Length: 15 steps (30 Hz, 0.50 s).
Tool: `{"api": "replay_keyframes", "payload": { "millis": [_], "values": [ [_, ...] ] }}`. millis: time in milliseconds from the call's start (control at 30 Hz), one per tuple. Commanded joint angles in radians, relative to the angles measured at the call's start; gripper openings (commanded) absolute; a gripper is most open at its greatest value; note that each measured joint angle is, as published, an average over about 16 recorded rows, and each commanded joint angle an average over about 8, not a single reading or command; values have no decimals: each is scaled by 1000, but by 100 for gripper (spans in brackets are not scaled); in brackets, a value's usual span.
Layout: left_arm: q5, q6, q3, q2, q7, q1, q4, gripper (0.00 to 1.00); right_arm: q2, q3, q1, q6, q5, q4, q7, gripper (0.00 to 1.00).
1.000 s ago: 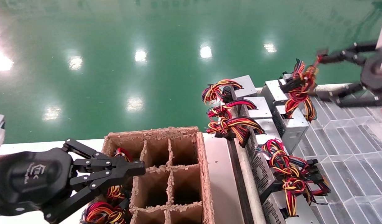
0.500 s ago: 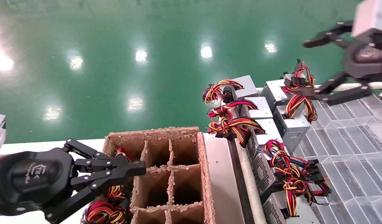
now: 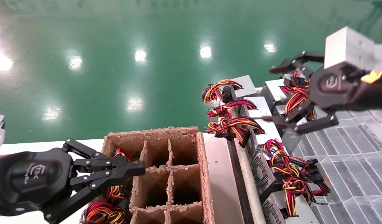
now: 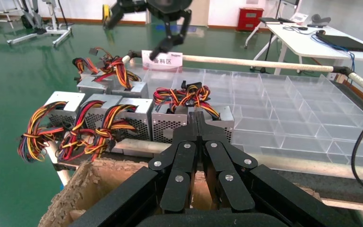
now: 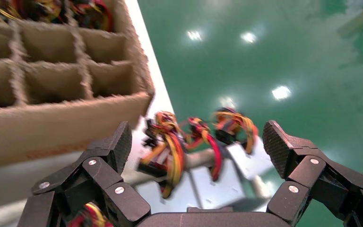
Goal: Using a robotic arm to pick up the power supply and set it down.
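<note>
Swinging in from the far right edge of the head view over the past second, the right claw (image 3: 282,95) now hangs with its jaws spread wide and nothing between them, above the far end of the rows of power supplies, while the left claw (image 3: 133,170) has not stirred, its fingers pressed together and empty over the far-left part of the divided cardboard box (image 3: 203,161). Directly beneath and slightly toward the robot from the open claw lies the power supply (image 3: 292,127) nearest to it, a silver box whose long axis appears to run from the robot outward, its red and yellow wire bundle (image 3: 298,96) rising between the spread fingers; the right arm is plainly the nearer one, the left standing well apart across the box. On the counter's clear gridded tray (image 3: 349,146) and the rail beside it, the head view shows about seven power supplies in two rows, though the nearest ones run off the lower edge and the count is uncertain. The box shows six open cells, with wire bundles visible in two cells at its left side. From the left wrist view the right claw (image 4: 146,28) can be seen poised over the far pair of units. The descent looks set to turn on clearing those wires.
</note>
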Motion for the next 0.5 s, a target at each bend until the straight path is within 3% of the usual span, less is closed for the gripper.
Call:
{"api": "replay_keyframes", "payload": {
  "millis": [33,500],
  "values": [
    [0,0,0,0,0,0,0,100,-1,15,-33,0,26,4,-4,100],
    [0,0,0,0,0,0,0,100,-8,119,-259,2,204,35,-31,100]
  ]
}}
